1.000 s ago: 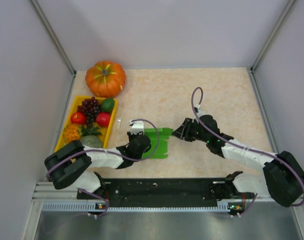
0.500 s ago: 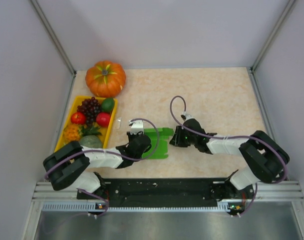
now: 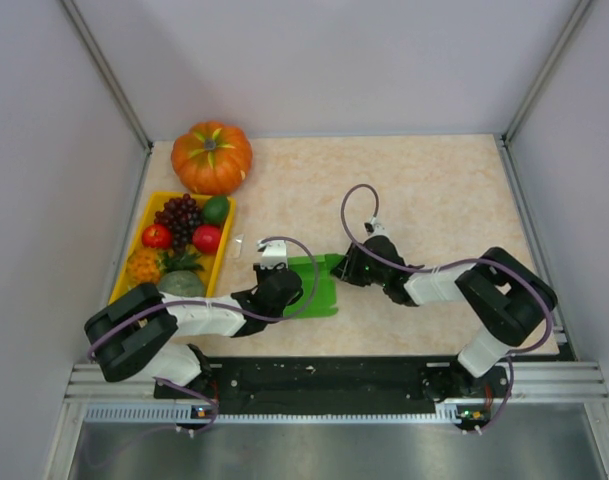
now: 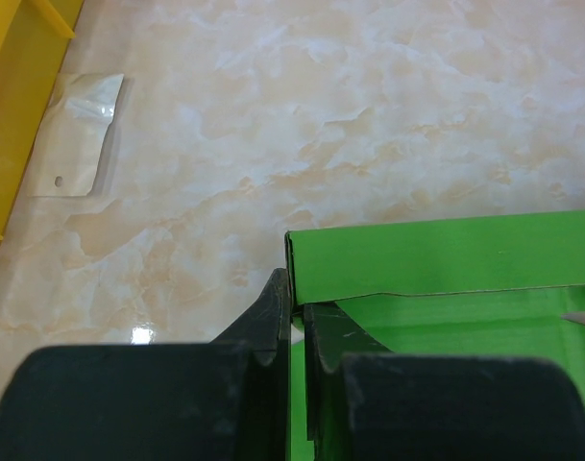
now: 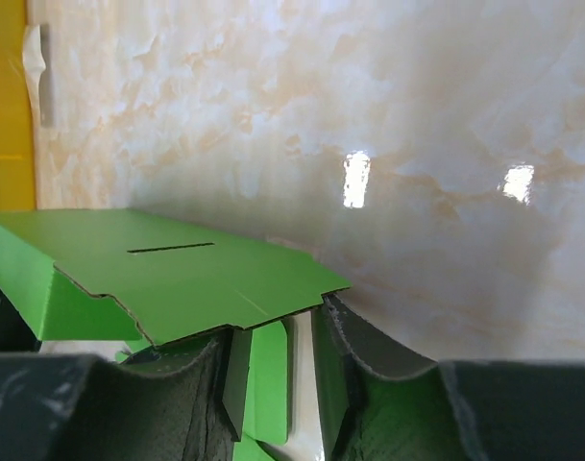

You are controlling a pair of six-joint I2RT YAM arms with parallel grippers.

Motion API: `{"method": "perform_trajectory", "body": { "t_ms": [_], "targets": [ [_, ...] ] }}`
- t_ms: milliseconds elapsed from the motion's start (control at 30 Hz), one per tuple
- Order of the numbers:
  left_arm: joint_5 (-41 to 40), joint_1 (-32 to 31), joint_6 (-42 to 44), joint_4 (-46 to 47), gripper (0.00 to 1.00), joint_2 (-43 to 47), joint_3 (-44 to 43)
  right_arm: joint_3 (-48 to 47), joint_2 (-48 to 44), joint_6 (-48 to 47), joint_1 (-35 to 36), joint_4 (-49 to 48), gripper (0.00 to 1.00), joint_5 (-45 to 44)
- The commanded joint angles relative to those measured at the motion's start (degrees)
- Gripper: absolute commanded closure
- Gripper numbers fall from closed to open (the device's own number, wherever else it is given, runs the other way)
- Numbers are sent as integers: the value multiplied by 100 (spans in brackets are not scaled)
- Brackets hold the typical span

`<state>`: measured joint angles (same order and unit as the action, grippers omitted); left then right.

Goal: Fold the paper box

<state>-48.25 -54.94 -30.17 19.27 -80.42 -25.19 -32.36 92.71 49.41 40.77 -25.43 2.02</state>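
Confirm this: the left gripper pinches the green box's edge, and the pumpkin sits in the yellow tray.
Wrong on the pumpkin: it sits on the table behind the tray, not in it; see the top view. The left gripper does pinch the box edge.

Pumpkin (image 3: 212, 157) at tabletop (image 3: 434, 190) far-left corner. Yellow fruit tray (image 3: 135, 243) along left edge. Small clear packet (image 4: 81, 134) beside tray.

High rear overview; two low wrist close-ups, seemingly sharing paper box (image 4: 446, 254)
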Motion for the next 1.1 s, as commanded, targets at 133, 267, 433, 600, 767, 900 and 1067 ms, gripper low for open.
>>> {"method": "perform_trajectory", "body": {
  "t_ms": [133, 267, 433, 600, 767, 900, 1067],
  "targets": [
    [149, -78, -59, -134, 100, 106, -100, -86, 20, 43, 176, -491, 91, -158],
    [114, -149, -41, -169, 100, 9, -179, -200, -173, -45, 387, -305, 100, -395],
    [105, -201, -50, -195, 100, -26, -276, -376, -104, -72, 686, -172, 100, -615],
    [96, -281, -76, -222, 100, -52, -320, -605, 212, -72, 809, -164, 99, -537],
    [88, -316, -164, -283, 100, -52, -311, -789, 511, -45, 827, -287, 99, -370],
    [61, -325, -208, -301, 100, -52, -285, -781, 626, -10, 836, -314, 97, -281],
    [-35, -325, -121, -275, 100, 0, -180, -797, -216, -606, 722, 1396, 80, -220]
  ]
}}
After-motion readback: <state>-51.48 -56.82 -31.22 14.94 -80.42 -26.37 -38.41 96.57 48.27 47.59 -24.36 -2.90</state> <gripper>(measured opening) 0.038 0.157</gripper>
